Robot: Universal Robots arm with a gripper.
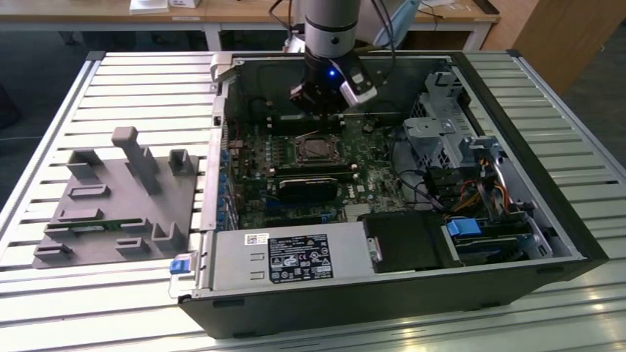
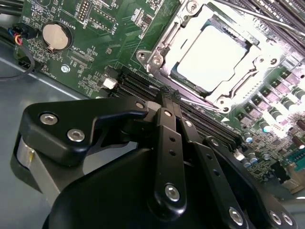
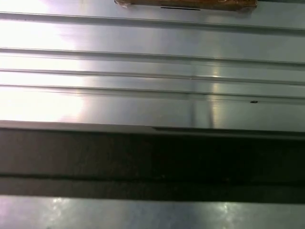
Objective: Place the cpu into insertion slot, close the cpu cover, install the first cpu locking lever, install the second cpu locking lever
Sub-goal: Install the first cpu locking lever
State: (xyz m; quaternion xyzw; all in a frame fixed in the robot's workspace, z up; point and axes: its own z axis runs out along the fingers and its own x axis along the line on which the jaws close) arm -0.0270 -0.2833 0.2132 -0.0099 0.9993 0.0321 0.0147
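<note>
One cpu [image 2: 212,57] sits in the insertion slot [image 2: 177,76] — cpu cover [image 2: 248,81] down; pincer [image 1: 328,99] shut and empty.

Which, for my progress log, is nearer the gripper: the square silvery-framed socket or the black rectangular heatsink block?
The square silvery-framed socket, close by the black gripper; the black rectangular heatsink block lies farther off, past the socket.

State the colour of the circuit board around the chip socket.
Green, with small silver and black parts on it. The circuit board shows best in the second wrist view.
</note>
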